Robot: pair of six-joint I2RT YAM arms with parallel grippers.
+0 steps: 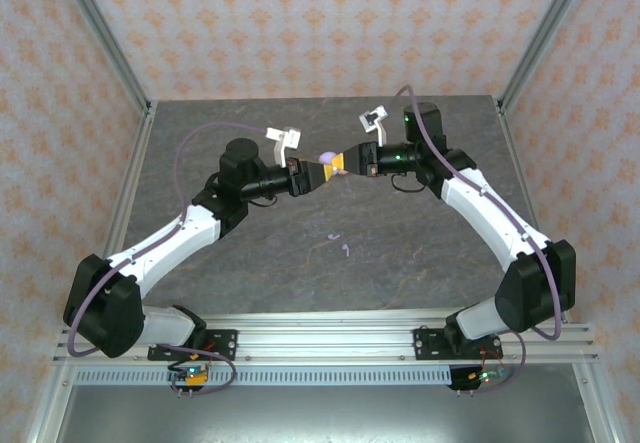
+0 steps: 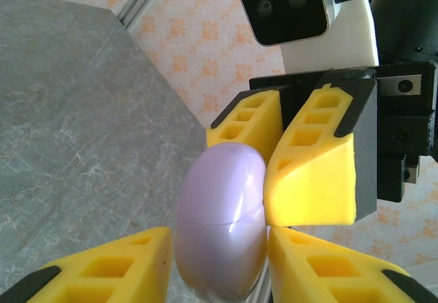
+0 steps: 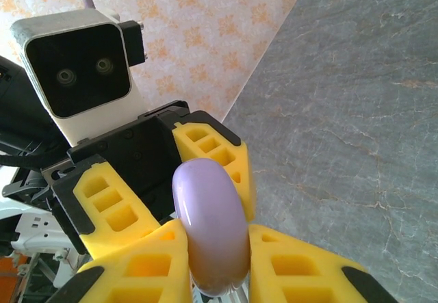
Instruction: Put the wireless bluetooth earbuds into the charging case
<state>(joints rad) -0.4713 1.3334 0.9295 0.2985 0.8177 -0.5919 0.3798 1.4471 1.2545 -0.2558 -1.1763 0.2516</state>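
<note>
Above the grey table (image 1: pixel 420 263), the right claw (image 3: pixel 213 245) is clamping the lilac case (image 2: pixel 222 207); the left claw (image 2: pixel 219 240) is flanking it, grip unclear.

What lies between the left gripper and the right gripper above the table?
A closed lilac charging case lies between the left gripper and right gripper, flanked by both; the wrist views show it best.

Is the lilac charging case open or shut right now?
Shut. In the left wrist view the lilac case shows only a thin seam line across it, its two halves closed together with no gap between them.
</note>
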